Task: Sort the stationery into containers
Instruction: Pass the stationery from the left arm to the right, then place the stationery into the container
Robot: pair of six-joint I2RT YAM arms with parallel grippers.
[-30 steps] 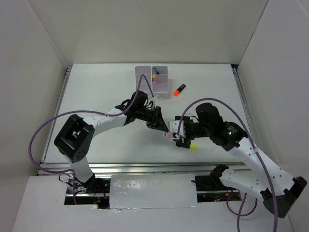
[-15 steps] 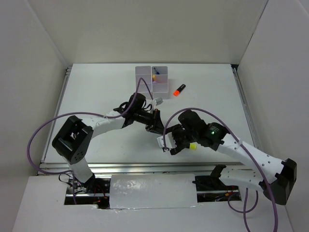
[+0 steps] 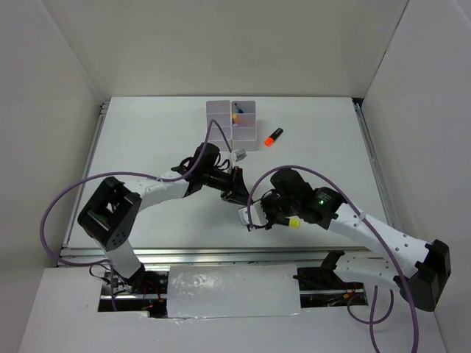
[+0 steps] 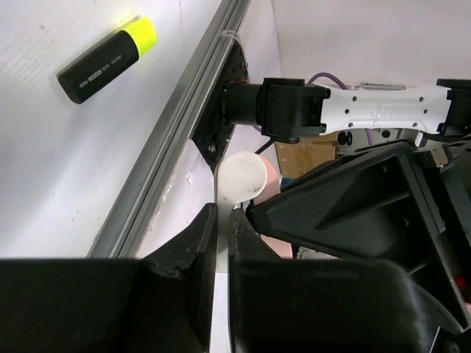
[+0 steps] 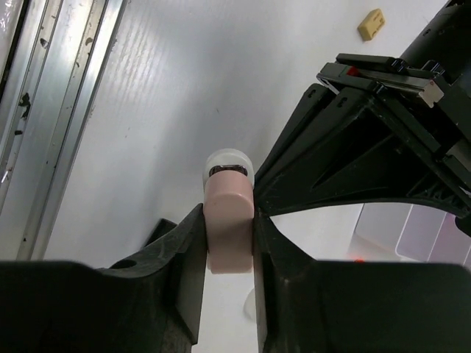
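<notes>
You have the small pink-and-white item shared between both arms well above the white table (image 3: 147, 147), which I read as a hand-over. The right gripper (image 5: 228, 218) has its jaws pressed against the item's two pink sides. The body sits squarely between the pads and the pale rounded end pokes out past the tips. The left gripper (image 4: 223, 213) meets it from the opposite side, tip to tip. Its jaws are drawn almost together, and the slot shows only a thin white strip running up to the item's round end. I judge it is pinching that end, though the contact itself is hard to see. Each gripper takes a different stretch of the item, so neither blocks the other. The transfer probably serves to turn the item so it can drop end-first into a compartment. The small white square plastic bins (image 3: 232, 118) stand well beyond the left jaws, apart from both grippers. Outside either grip, the yellow-and-black highlighter (image 4: 107, 57) lies flat just beside the right gripper. The orange-and-black highlighter (image 3: 273, 136) lies next to the bins, and the tan eraser cube (image 5: 372, 23) lies past the left gripper. Let the left jaws go only once the right pinch looks firm, because an item held by one short end could swing or slip.
</notes>
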